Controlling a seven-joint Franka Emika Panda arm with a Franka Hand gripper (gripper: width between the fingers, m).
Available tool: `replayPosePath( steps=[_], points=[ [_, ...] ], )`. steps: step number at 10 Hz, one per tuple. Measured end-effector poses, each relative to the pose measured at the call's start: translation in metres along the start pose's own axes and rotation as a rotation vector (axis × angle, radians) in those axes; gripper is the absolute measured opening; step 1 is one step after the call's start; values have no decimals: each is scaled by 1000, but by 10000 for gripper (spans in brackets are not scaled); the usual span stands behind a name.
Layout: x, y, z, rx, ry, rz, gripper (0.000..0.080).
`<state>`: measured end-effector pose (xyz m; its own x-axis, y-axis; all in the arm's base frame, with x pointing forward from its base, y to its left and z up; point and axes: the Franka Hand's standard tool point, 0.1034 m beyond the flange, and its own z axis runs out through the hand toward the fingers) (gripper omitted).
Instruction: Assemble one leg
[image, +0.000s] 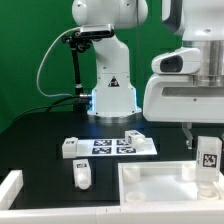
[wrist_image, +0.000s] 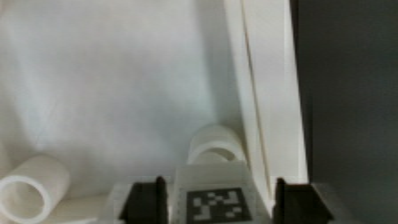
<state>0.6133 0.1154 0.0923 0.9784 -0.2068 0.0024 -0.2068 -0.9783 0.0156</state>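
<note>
Leg (image: 208, 162) already picked up. The gripper (image: 207, 152) has its fingers (wrist_image: 150, 202) pinching it on two opposite sides, tag face toward the wrist camera. It hangs upright over the tray-like part (image: 160, 182), close beside the raised rim at the exterior view's right. Pickup looks done; seating and fastening remain, by my reading. Contact with the tray floor — cannot tell. Other legs (image: 82, 175) lie loose near the marker board (image: 112, 146).
</note>
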Motion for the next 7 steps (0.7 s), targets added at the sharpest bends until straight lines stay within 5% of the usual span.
replayPosePath(
  steps=[7],
  points=[
    [-6, -5, 1, -2, -15, 18, 290]
  ],
)
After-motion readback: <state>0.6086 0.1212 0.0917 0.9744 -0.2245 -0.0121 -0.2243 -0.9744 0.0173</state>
